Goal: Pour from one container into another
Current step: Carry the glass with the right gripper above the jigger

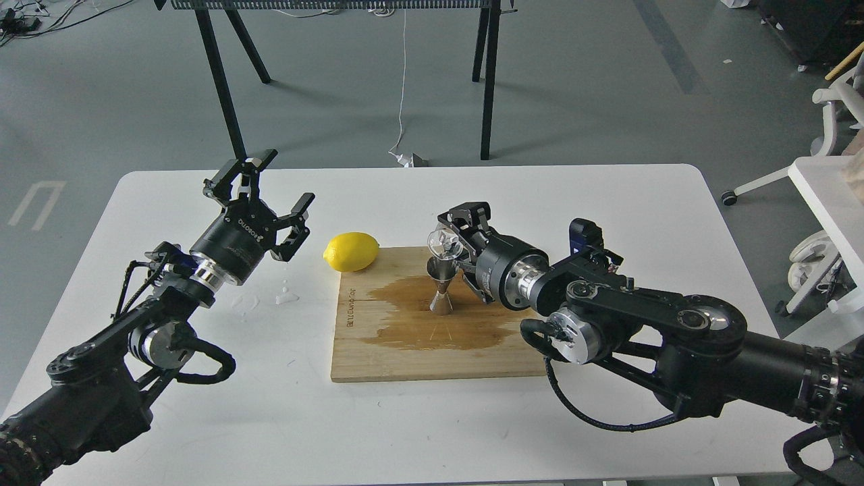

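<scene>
Right fingers (451, 233): ours on the right are closed around the cup (444, 243), gripping it from its right side; the arm reaches in well above the board.
Cup: clear glass, held between our right fingers, tipped over toward the left so its rim faces down and left, just above the jigger's top cone. We cannot tell whether rim and jigger touch.
Jigger (441, 288): shiny steel, hourglass shape, upright on the board directly below our right fingers, apart from them.
Board (432, 354): pale wood, lying flat on the counter under our right fingers; a dark wet patch spreads around the jigger's foot and toward our side.
Left fingers (262, 191): ours on the left are spread wide and hold nothing, raised above the counter, pointing away from us, well apart from the cup and jigger.
Lemon (351, 251): yellow, lying just right of our left fingers, at the board's far left corner, left of the jigger. Whether it rests on the board's edge or only beside it we cannot tell.
Droplets (286, 295): a few clear spots on the counter below our left fingers, left of the board.
Counter (607, 202): white, rounded corners, carrying the board and lemon.
</scene>
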`<state>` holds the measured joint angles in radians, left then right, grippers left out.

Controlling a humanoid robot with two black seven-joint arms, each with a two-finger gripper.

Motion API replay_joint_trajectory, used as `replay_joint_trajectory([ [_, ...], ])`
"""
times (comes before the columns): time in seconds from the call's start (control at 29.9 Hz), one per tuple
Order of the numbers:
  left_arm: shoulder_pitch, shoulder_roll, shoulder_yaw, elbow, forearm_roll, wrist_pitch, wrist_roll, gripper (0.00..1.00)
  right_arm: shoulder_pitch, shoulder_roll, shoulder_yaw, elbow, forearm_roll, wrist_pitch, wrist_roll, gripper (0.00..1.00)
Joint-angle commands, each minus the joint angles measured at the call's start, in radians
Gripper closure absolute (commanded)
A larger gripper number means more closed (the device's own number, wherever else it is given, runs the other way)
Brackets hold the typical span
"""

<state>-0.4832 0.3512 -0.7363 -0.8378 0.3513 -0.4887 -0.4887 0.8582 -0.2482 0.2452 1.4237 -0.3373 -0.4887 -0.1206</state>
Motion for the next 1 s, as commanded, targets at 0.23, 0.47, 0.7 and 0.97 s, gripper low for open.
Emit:
replay_joint_trajectory([
  [0.23, 0.000, 0.000, 0.000, 0.009, -0.002, 0.000, 0.000, 0.12, 0.065, -0.013, -0.090, -0.014, -0.029, 0.000, 0.001, 0.61],
  [0.47, 0.000, 0.000, 0.000, 0.009, 0.000, 0.000, 0.000, 0.12, 0.108, -0.013, -0.145, -0.032, -0.048, 0.000, 0.002, 0.61],
  [0.7, 0.000, 0.000, 0.000, 0.009, -0.002, 0.000, 0.000, 0.12, 0.154, -0.010, -0.202, -0.057, -0.057, 0.000, 0.004, 0.61],
  [0.97, 0.000, -0.005, 0.000, 0.009, -0.002, 0.000, 0.000, 0.12, 0.189, -0.002, -0.237, -0.084, -0.065, 0.000, 0.004, 0.61],
])
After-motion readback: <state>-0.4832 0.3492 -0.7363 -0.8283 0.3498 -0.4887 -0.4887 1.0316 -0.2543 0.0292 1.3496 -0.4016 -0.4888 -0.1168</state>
